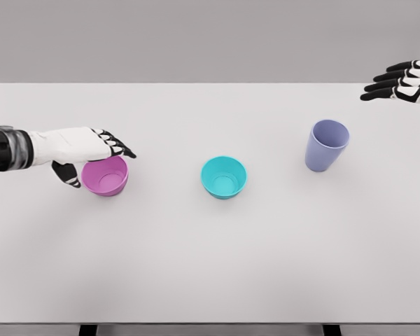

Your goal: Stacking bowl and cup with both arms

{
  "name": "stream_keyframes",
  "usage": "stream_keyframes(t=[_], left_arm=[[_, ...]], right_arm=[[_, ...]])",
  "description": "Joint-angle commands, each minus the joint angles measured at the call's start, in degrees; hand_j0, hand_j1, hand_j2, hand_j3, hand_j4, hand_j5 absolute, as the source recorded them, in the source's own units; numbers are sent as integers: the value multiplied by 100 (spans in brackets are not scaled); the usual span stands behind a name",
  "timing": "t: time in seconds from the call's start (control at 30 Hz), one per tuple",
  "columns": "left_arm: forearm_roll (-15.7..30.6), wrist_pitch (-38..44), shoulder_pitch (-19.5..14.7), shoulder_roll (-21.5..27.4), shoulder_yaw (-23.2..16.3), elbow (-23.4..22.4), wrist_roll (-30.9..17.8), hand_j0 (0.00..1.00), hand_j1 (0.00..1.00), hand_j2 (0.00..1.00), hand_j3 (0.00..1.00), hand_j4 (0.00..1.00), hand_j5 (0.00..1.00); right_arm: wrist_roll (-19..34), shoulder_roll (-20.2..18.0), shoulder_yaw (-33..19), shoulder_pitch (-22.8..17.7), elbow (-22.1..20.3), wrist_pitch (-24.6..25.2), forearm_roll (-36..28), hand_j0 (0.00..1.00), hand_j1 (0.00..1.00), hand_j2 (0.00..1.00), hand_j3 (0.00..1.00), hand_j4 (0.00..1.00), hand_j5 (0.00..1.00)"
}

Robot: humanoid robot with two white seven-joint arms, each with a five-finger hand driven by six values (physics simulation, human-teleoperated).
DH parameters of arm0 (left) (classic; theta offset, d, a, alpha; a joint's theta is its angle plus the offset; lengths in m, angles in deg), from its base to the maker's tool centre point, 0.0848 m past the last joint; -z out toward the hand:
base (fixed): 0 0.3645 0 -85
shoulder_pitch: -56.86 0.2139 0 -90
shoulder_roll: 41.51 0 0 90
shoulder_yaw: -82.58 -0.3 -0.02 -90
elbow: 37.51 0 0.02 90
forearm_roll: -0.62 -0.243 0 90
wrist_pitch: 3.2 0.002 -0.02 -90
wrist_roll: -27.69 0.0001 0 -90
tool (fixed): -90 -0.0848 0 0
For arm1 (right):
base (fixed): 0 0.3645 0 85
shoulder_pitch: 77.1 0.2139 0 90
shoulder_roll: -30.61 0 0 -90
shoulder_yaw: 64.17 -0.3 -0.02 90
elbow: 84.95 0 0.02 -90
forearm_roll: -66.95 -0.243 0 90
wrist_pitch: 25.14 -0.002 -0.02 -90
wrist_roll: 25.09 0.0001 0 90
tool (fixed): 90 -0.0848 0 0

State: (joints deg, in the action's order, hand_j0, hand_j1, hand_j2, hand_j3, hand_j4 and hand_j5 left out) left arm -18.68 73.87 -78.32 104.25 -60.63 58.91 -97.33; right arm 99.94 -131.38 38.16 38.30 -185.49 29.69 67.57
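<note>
Two bowls and a cup (223, 176) on white table (210, 266), grey wall (196, 35) behind

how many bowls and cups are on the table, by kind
Bowls: 2, the pink bowl under the left robot hand and the teal bowl in the middle.
Cups: 1, the lavender cup at the right.
Total: 3

Left hand (84, 148) cups the pink bowl's (106, 177) rim; teal bowl (223, 177) and lavender cup (327, 145) stand apart.
</note>
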Motion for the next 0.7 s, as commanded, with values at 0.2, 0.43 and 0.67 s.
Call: stream_keyframes(t=[0.2, 0.43, 0.67], left_arm=[[6, 28, 26, -100, -15, -27, 2, 100, 100, 100, 100, 100, 100], [6, 72, 97, -170, -6, -45, 2, 100, 100, 100, 100, 100, 100], [15, 72, 105, -179, -15, -98, 2, 100, 100, 100, 100, 100, 100]], right_arm=[[-3, 150, -38, 53, 0, 17, -264, 100, 100, 100, 100, 100, 100], [-3, 88, -37, 88, 0, 17, -273, 100, 100, 100, 100, 100, 100], [-3, 27, -29, 132, 0, 17, -273, 100, 100, 100, 100, 100, 100]])
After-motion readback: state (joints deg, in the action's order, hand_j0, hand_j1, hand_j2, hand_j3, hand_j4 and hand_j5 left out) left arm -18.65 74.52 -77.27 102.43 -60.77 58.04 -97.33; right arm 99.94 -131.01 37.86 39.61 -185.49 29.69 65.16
